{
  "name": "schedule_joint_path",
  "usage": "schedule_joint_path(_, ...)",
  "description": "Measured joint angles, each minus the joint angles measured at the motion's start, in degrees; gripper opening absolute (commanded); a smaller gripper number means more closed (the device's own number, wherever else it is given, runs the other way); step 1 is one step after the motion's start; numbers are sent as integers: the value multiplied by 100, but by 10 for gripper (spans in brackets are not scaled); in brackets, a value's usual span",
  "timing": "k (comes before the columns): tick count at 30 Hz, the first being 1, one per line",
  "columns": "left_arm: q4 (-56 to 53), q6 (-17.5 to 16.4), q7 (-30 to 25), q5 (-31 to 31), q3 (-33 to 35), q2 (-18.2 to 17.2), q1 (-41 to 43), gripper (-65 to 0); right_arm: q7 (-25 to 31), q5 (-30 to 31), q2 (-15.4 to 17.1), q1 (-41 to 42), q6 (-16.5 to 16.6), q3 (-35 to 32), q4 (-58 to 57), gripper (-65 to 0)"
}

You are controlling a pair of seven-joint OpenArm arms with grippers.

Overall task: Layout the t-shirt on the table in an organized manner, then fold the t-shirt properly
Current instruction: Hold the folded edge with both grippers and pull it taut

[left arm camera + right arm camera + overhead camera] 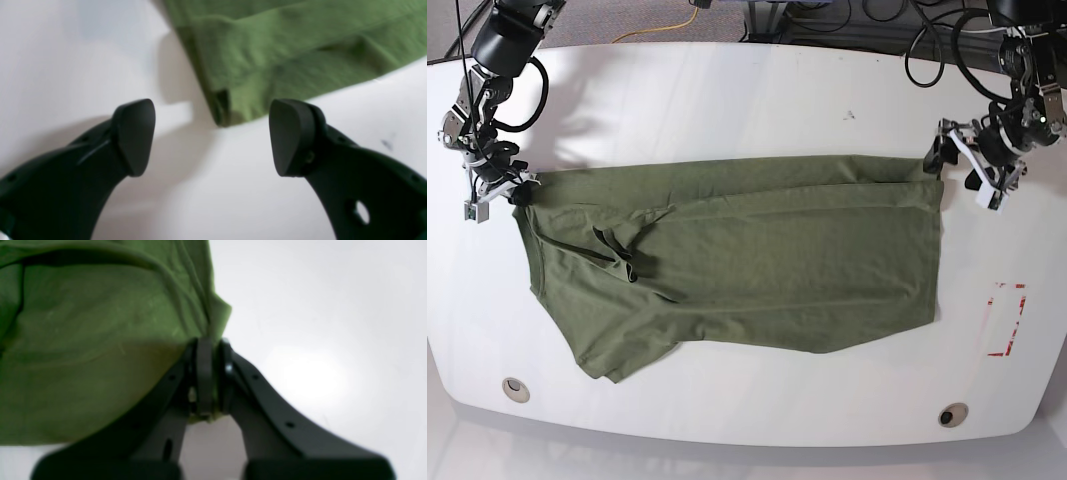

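The olive-green t-shirt [757, 260] lies spread sideways across the white table [727, 90], with a bunched fold near its left part. My right gripper [512, 192] at the table's left side is shut on the shirt's upper-left corner; in the right wrist view the cloth [83, 340] is pinched between the closed fingers of the right gripper [208, 343]. My left gripper [942, 150] stands open at the shirt's upper-right corner. In the left wrist view the shirt [267, 50] ends in a corner just ahead of the gap of the left gripper [213, 136], which holds nothing.
A red dashed rectangle [1007, 320] is marked on the table to the right of the shirt. Two round grommet holes [515, 388] [952, 414] sit near the front edge. Cables lie beyond the table's back edge.
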Motion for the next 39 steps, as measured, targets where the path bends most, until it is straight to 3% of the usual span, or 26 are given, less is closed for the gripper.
schedule_joint_path(12, -321, -39, -103, 79, 732, 22, -308, -149, 26, 17, -59, 4, 2, 0, 11, -648)
schedule_joint_path(24, -693, -63, -721, 621, 752, 195, -466, -174, 24, 22, -68, 4, 4, 0, 22, -648)
schedule_joint_path(27, -693, -63, -730, 776, 752, 234, -479, -256, 22, 22, -68, 4, 2, 0, 22, -648)
schedule_joint_path(37, -688, 20, -841, 1294, 745, 326, -520, -640, 20, 61, -70, 2, 2, 2, 22, -648)
schedule_joint_path(39, -688, 15, -857, 1342, 745, 332, -522, -650, 17, 61, -72, 4, 2, 2, 22, -648)
